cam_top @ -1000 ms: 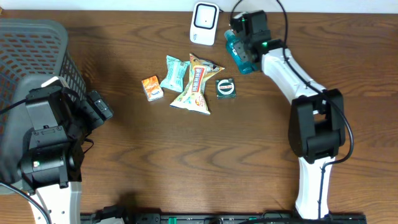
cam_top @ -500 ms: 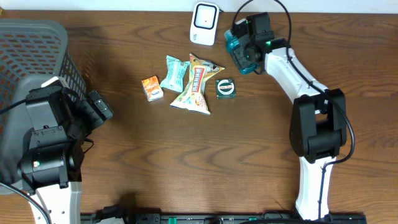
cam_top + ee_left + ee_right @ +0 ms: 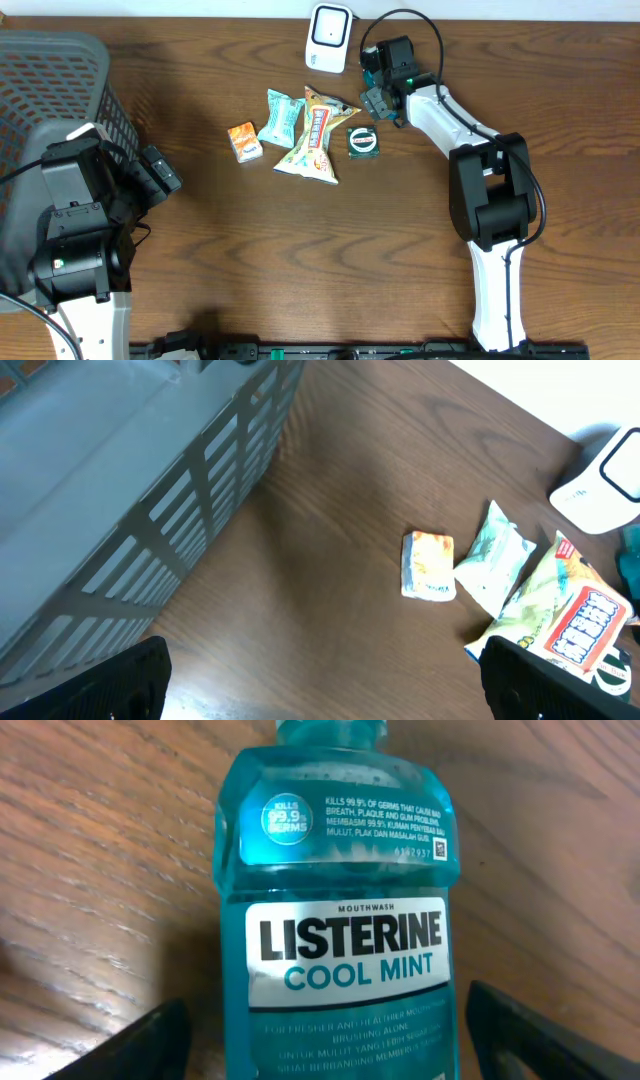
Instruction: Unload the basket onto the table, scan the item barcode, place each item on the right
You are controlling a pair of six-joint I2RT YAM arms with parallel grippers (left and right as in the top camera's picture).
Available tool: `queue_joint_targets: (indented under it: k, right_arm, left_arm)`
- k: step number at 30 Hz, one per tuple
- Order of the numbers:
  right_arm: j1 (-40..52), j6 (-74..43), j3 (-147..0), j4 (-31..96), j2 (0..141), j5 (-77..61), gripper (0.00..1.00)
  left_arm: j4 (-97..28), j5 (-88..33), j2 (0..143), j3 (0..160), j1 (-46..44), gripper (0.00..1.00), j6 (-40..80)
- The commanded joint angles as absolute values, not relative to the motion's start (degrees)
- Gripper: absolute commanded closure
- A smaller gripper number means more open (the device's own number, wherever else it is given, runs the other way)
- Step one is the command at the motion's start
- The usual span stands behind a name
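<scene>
Squarely within the parted right hand (image 3: 318,1035) lies the mouthwash bottle (image 3: 340,870).

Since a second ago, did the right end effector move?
Yes. In the overhead view the right end effector has shifted down the picture, while the white scanner stayed put.

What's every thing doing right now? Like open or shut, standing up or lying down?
Mouthwash bottle: lying on the table, label up, not held.
Right gripper: open, one finger on each side of the bottle.
Left gripper: open, empty.
Basket: standing upright.
Scanner: at the table's far edge; on or off, cannot tell.
Snack bag: lying flat.
</scene>
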State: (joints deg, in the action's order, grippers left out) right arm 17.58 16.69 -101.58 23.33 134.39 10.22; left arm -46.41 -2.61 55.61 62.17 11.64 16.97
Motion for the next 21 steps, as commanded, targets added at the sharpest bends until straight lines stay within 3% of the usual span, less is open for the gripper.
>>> queue_joint_targets:
  k: [1, 5, 12, 21]
  right_arm:
    - [17.9, 17.5, -101.5, 23.1, 135.9, 12.1, 0.27]
    - [17.8, 17.4, -101.5, 23.1, 136.1, 12.1, 0.55]
    - [17.5, 16.6, -101.5, 22.9, 136.1, 12.1, 0.77]
    - [16.4, 10.1, -101.5, 22.9, 136.1, 6.7, 0.83]
  left_arm:
    - [-46.5, -1.9, 55.7, 62.5, 12.0, 0.02, 17.5]
    - [-46.5, -1.9, 55.7, 62.5, 12.0, 0.02, 17.5]
    - [-46.5, -1.9, 55.7, 62.5, 12.0, 0.02, 17.5]
    - [-46.5, -1.9, 55.7, 62.5, 12.0, 0.02, 17.5]
